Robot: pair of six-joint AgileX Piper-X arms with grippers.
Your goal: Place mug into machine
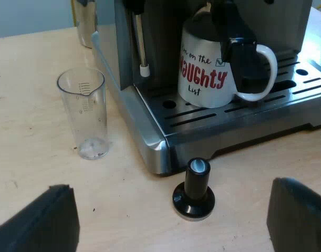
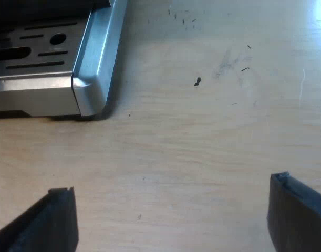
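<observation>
On wooden table (image 2: pixel 202 131) | machine (image 1: pixel 149 126) bearing mug (image 1: pixel 202 79) | measuring glass (image 1: pixel 86 113) | tamper (image 1: pixel 194 190) | blue wall (image 1: pixel 23 16)

the mug (image 1: pixel 202 79) carries black script "i'm on the", then "naughty" in big red letters, then "list" in black, with a small ticked box beside "the". the glass (image 1: pixel 84 107) bears scale lines whose figures cannot be read.
</observation>
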